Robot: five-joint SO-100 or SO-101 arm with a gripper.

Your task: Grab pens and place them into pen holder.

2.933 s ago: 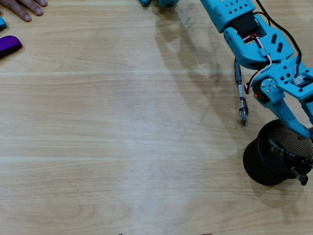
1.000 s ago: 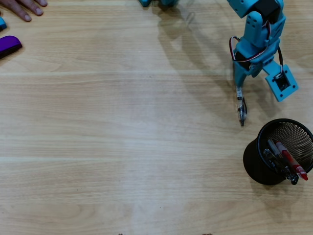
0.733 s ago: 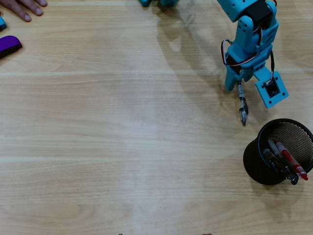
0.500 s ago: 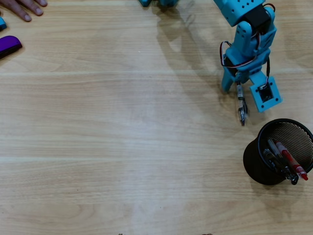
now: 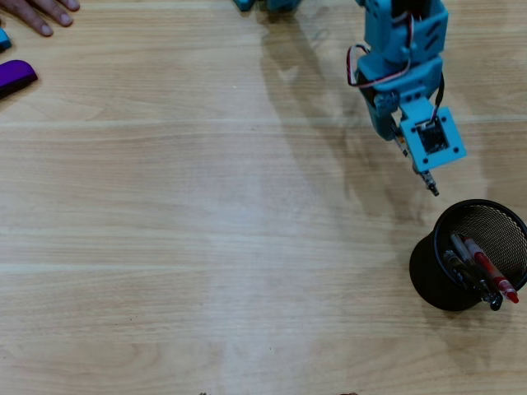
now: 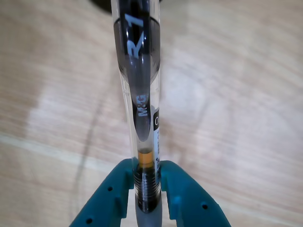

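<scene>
Pale wood table [image 5: 206,247] carries the black mesh pen holder [image 5: 428,284], three pens inside. Gripper [image 6: 144,182] pinches a clear pen [image 6: 139,94] near one end; light, stiff, probably slippery, so it may swing.

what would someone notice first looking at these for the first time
Probably the bright blue robot arm at the top right of the overhead view, its gripper clamped on a clear pen whose tip pokes out toward the round black wire-mesh pen holder. In the wrist view that pen fills the middle, pinched between the blue fingers. The holder, at the lower right of the pale wooden table, already has several pens in it.
</scene>
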